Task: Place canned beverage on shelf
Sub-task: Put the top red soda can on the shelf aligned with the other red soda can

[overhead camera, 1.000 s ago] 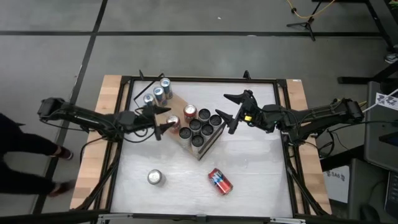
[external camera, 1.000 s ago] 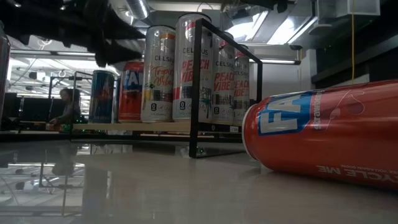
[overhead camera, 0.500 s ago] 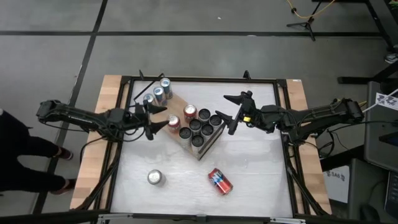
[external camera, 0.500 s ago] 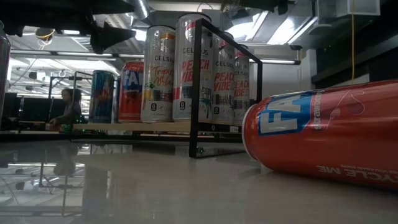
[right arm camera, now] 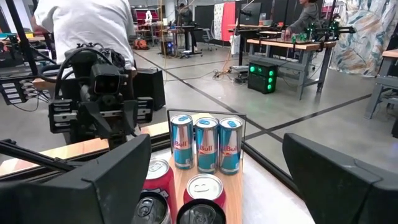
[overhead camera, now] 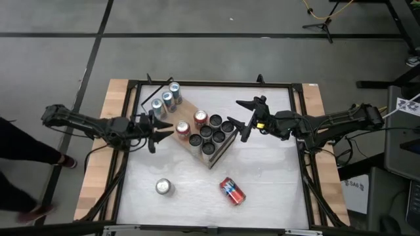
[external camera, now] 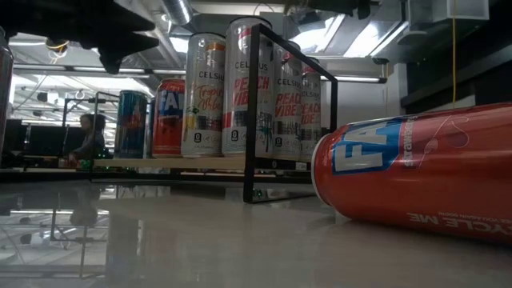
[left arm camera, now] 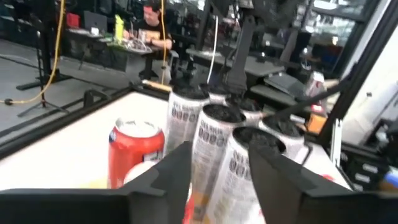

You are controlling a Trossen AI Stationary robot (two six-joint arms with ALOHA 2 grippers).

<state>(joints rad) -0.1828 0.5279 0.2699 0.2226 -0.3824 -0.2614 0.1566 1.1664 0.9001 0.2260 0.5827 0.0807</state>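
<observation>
Seemingly between cans, the left gripper [overhead camera: 159, 130] hangs empty beside the shelf [overhead camera: 220, 153], its fingers narrowly apart, the right gripper [overhead camera: 244, 121] waiting wide open opposite; next comes reaching the upright can [overhead camera: 163, 187] or fallen red can [overhead camera: 231, 191] on the white table [overhead camera: 275, 190], desks and people beyond.
</observation>
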